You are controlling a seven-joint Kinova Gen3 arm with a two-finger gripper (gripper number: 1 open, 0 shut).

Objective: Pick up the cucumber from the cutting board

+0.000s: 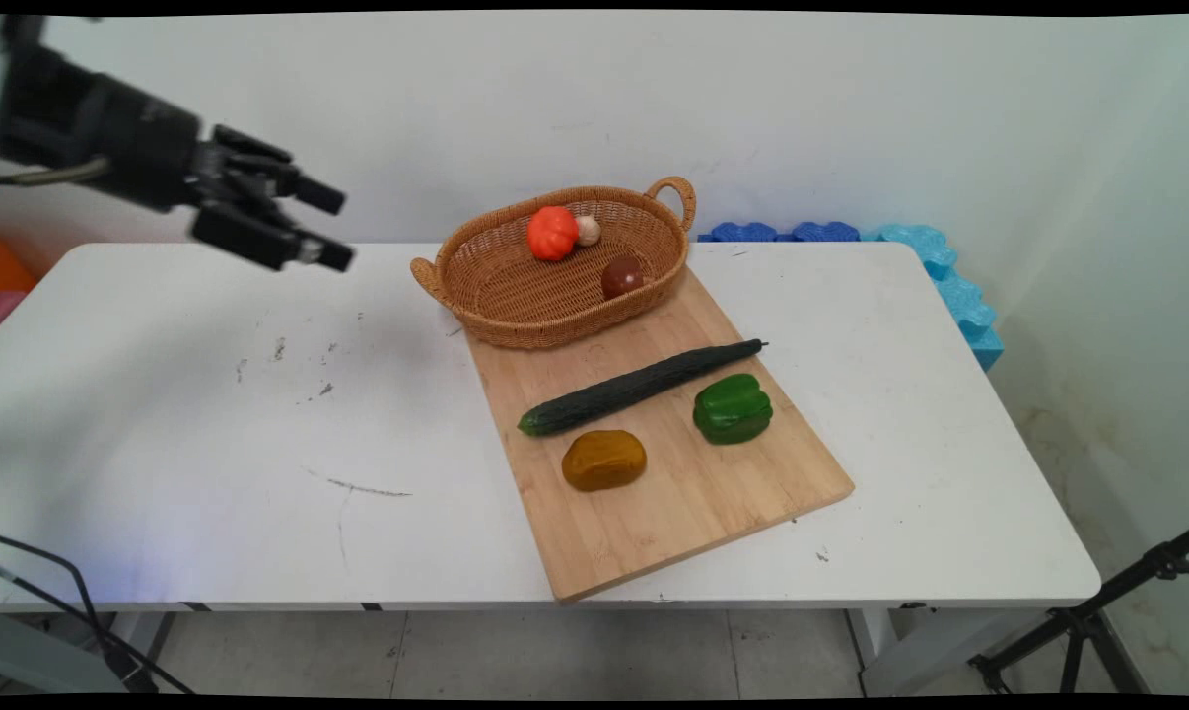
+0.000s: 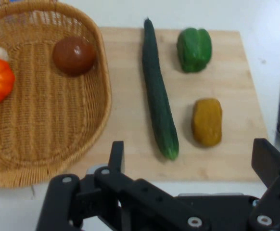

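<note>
Main view: the black two-finger tool point(image 1: 330, 229) hangs in the air above the white table point(image 1: 210, 414), well to the left of the oval woven wicker basket point(image 1: 516, 296). Its fingers stand apart, holding and touching nothing. The basket rests on the far end of the rectangular wooden cutting board point(image 1: 693, 493) and contains an orange pumpkin-shaped piece point(image 1: 552, 233), a small beige mushroom point(image 1: 588, 231) and a dark brown round piece point(image 1: 621, 277). Nearer than the basket, on the board, lie a long dark green cucumber point(image 1: 639, 387), a green bell pepper point(image 1: 733, 408) and a mustard-yellow potato-shaped lump point(image 1: 603, 460).

Hand view: the tool point(image 2: 193, 159) is wide open and empty; the cucumber point(image 2: 158, 103) lies just beside the basket point(image 2: 48, 144).
</note>
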